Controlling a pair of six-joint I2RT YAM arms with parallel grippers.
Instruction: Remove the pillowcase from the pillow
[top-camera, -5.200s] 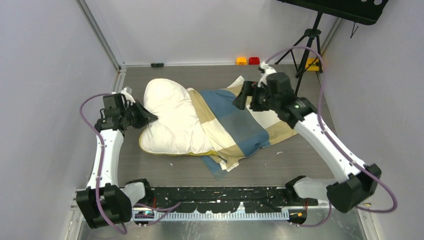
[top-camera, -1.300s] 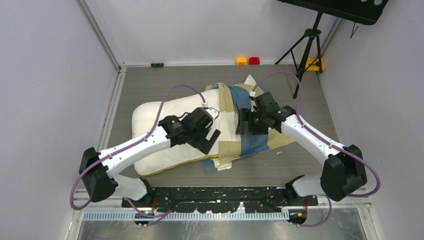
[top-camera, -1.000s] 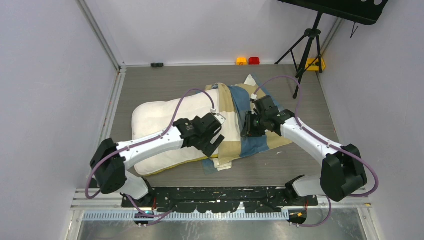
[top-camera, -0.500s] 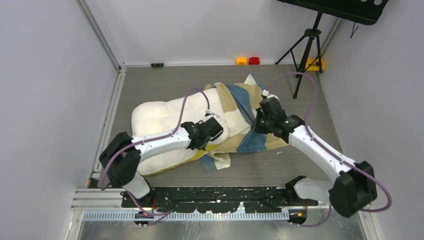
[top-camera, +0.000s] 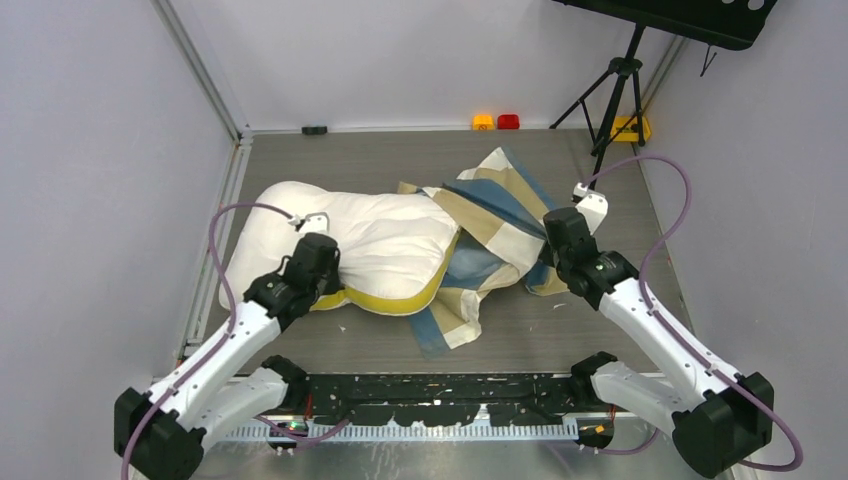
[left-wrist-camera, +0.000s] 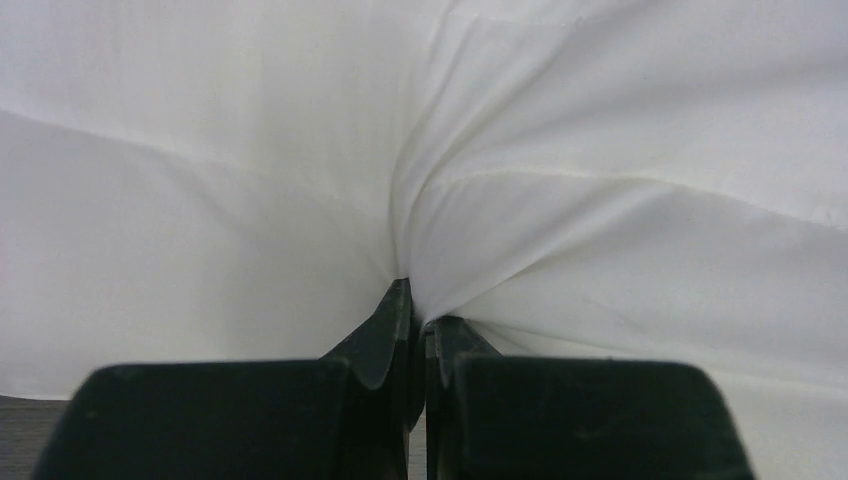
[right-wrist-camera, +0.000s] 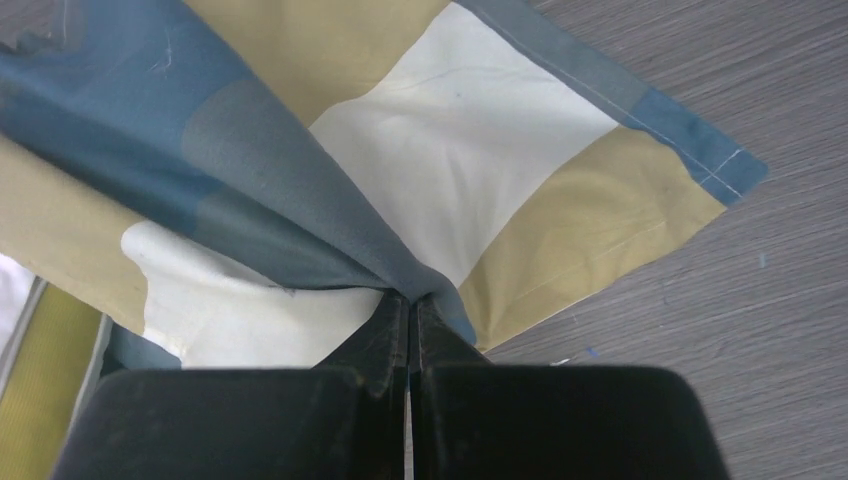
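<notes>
The cream-white pillow (top-camera: 360, 235) with its yellow piped edge lies left of centre on the table, bare. Its right end is out of the blue, tan and white checked pillowcase (top-camera: 495, 210), which is bunched to the right. My left gripper (top-camera: 322, 272) is shut on the pillow's white fabric (left-wrist-camera: 520, 230) at its near left side; the pinch (left-wrist-camera: 416, 312) draws creases toward the fingers. My right gripper (top-camera: 556, 243) is shut on a gathered fold of the pillowcase (right-wrist-camera: 300, 180) at its right side, with the pinch (right-wrist-camera: 410, 305) on blue cloth.
Grey walls close in the table (top-camera: 330, 165) on the left, back and right. A black tripod (top-camera: 612, 100) stands at the back right, with yellow and red blocks (top-camera: 496, 122) along the back edge. A loose corner of the case hangs toward the near edge (top-camera: 445, 325).
Both grippers have closed. The left arm has pulled the pillow leftward, while the right arm has dragged the pillowcase to the right, baring more of the pillow.
</notes>
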